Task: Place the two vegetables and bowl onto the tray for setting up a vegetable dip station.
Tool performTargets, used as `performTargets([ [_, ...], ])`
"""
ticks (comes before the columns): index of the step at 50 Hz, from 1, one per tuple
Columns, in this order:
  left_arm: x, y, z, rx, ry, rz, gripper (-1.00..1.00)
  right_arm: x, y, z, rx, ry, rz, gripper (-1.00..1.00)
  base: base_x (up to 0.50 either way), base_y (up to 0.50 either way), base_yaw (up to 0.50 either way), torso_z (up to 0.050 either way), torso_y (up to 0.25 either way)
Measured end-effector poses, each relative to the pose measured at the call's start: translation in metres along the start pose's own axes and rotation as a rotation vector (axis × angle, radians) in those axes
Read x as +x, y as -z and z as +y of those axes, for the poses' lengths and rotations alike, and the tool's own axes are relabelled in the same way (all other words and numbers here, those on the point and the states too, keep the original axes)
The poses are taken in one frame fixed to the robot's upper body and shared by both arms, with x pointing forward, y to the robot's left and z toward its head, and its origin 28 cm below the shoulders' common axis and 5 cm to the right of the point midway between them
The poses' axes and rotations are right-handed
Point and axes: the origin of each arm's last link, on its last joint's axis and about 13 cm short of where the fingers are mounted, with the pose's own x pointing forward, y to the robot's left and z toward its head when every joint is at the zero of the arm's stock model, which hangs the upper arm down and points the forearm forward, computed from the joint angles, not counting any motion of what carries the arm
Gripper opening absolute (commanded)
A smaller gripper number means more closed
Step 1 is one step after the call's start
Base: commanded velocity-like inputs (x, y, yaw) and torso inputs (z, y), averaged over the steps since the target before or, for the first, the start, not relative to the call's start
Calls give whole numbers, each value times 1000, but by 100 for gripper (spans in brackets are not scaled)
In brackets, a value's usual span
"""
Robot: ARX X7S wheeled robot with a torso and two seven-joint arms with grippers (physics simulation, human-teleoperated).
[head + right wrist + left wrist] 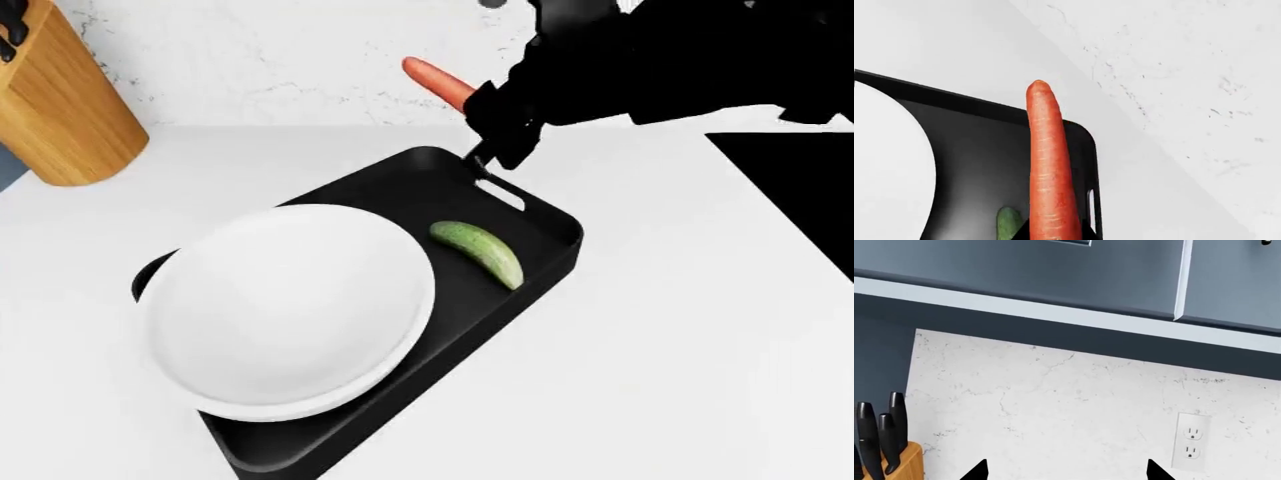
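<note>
above the black rectangular tray (541,262) | right gripper (497,122) clamps smooth orange carrot (438,80); white bowl (287,308), green cucumber (478,253) already on tray | last step: lower, release | left gripper's (1066,474) fingers apart, empty

A home kitchen: a white worktop (667,330) meets a marbled white backsplash (1074,405) carrying a wall socket (1191,441), with grey-blue cabinets (1054,275) above it and a wooden knife block (60,105) beside it.
</note>
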Motion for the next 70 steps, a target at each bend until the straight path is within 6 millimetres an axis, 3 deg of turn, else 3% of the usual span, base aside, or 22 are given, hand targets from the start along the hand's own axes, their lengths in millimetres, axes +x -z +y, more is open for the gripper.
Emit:
performTargets([
  [29,1,0,1,-1,-6,2,100,25,0,-4,9,-68,136,-100,0,0,0,0,0],
  [70,0,1,0,3,-7,5,100,32,8,9,-10,-171,150,-100,0,0,0,0,0],
])
